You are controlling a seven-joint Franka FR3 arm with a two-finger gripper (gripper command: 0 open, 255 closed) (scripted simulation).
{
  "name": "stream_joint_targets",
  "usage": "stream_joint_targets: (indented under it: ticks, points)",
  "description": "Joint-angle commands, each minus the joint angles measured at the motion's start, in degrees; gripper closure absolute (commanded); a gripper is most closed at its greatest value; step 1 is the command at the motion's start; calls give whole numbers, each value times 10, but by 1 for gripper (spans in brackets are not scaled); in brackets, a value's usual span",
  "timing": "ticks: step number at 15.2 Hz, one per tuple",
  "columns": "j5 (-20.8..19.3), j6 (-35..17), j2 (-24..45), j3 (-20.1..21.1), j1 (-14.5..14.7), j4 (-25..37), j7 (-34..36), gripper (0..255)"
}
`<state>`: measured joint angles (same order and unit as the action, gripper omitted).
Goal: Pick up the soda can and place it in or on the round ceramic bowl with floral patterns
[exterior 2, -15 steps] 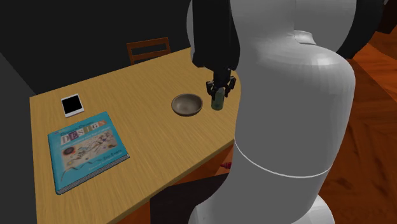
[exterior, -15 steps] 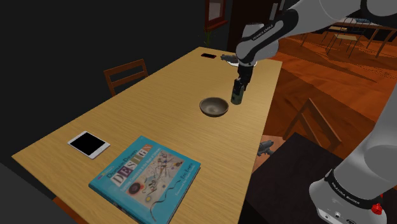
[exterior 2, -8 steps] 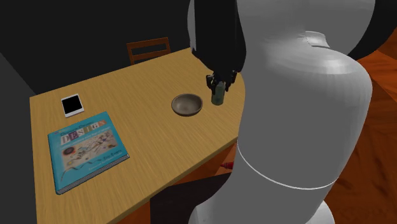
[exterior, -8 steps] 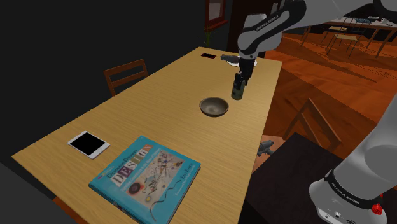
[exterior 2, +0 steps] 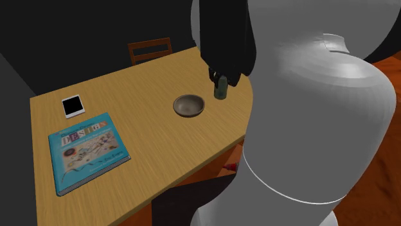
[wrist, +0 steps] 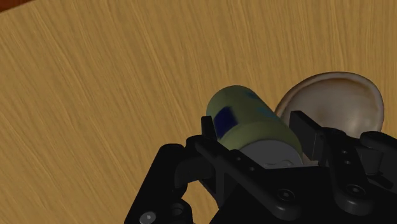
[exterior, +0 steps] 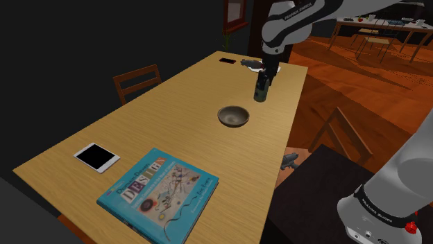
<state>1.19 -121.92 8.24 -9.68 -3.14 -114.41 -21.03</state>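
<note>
My black gripper [exterior: 261, 88] is shut on a pale green soda can [exterior: 260, 93] with blue markings and holds it upright in the air above the wooden table [exterior: 173, 118]. The round brownish bowl [exterior: 234, 116] sits on the table, below the can and toward the shoulder view's left. The second exterior view has the can [exterior 2: 221, 90] hanging up and to the right of the bowl [exterior 2: 189, 106], with the gripper [exterior 2: 220, 81] under the dark arm. In the wrist view the fingers [wrist: 208, 127] clasp the can [wrist: 248, 118], and the bowl [wrist: 340, 102] lies just beyond it.
A blue "Design" book [exterior: 158, 192] and a white-framed tablet [exterior: 96, 157] lie at the table's near end. A dark phone [exterior: 227, 61] rests at the far end. A wooden chair [exterior: 137, 81] stands at the far side, another chair [exterior: 343, 135] by the stand.
The gripper has lifted the can higher above the table, drifting slightly toward the far end. The bowl has stayed in place.
</note>
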Motion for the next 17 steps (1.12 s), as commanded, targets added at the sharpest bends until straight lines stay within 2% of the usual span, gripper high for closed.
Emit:
stream_joint_targets:
  ticks: [1, 4, 10, 16, 17]
  points:
    - [-1, 15, -5, 0, 0, 10, 1, 255]
    - [-3, 34, -13, 0, 0, 21, 2, 255]
    - [-6, 57, -10, 33, 44, 47, 80, 255]
    - [-9, 87, 12, 65, 87, 99, 157, 255]
    - [-8, 79, 14, 65, 87, 93, 157, 255]
